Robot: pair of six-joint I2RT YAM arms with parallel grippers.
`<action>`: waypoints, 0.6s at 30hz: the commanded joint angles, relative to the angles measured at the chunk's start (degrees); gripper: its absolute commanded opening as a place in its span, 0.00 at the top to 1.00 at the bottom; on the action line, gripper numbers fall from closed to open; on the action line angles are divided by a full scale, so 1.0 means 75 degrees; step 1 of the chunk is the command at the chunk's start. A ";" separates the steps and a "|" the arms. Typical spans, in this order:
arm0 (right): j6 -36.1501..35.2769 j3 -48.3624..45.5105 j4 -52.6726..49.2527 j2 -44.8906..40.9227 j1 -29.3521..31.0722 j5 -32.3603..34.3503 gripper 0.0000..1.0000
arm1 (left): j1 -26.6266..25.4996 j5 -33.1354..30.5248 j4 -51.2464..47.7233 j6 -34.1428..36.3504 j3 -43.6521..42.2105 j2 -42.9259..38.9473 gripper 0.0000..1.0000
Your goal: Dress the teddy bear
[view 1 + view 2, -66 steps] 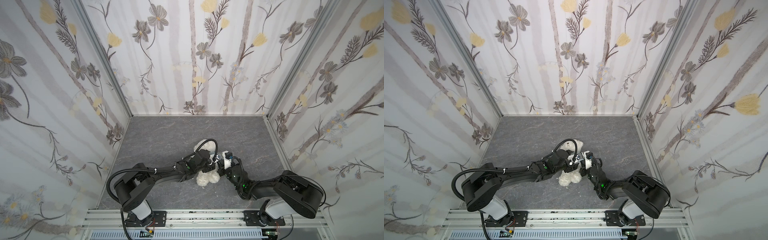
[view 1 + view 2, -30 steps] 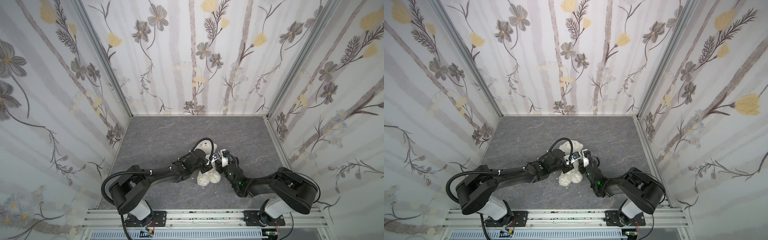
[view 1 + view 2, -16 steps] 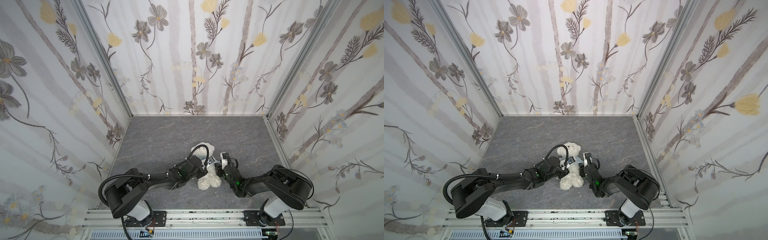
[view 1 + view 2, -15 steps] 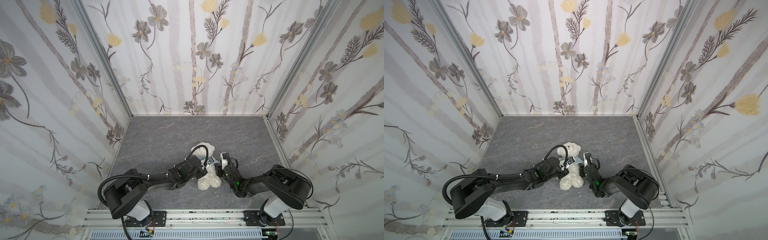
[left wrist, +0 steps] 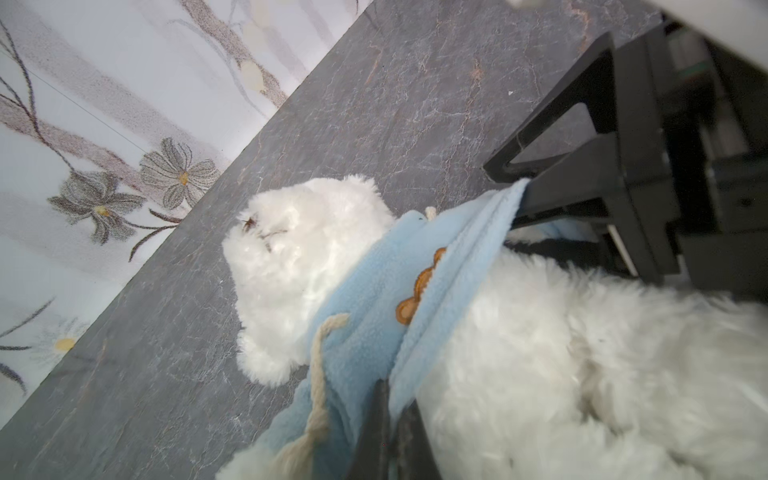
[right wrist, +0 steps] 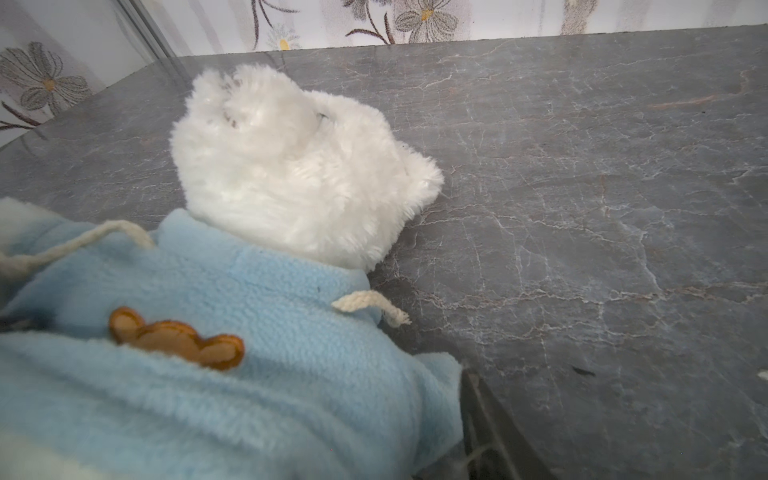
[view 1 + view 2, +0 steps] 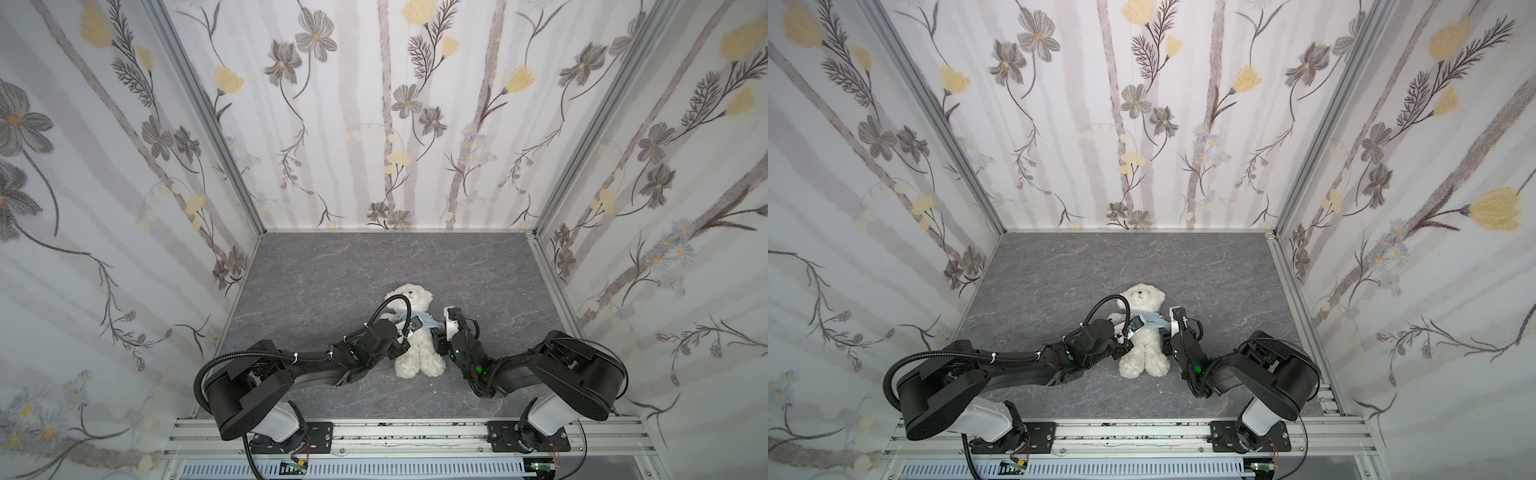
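Much bare floor (image 7: 374,257) beyond teddy bear (image 7: 419,353)

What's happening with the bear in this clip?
The robot is dressing a white teddy bear lying on its back on the grey table. Its head is through a light-blue hoodie, which is bunched around neck and chest. The left gripper is shut on the hoodie's hem at one side; the right gripper touches the other side, grip unclear.

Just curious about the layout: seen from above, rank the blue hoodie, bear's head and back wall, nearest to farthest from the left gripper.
From the left gripper:
1. Blue hoodie: pinched in its jaws, touching.
2. Bear's head: just beyond, toward the back.
3. Back wall: far behind.
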 commanded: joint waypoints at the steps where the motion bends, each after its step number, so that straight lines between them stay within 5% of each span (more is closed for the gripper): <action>1: -0.0280 -0.0008 -0.0425 0.0061 -0.0041 0.0699 0.53 | -0.0019 -0.0648 -0.0183 0.0089 -0.0070 -0.0126 1.00; 6: -0.0704 -0.0231 0.0254 -0.0617 -0.0031 -0.0096 0.68 | -0.0282 -0.0060 0.0066 0.0313 0.0096 -0.0315 0.98; 13: -0.0768 -0.0218 0.0424 -0.1384 -0.0036 -0.0849 0.89 | -0.0565 0.0125 0.0075 0.0629 0.0995 0.0163 0.60; 18: -0.0711 -0.0251 0.0440 -0.1632 -0.0038 -0.0956 0.92 | -0.0617 0.0125 0.0063 0.0652 0.1482 0.0757 0.47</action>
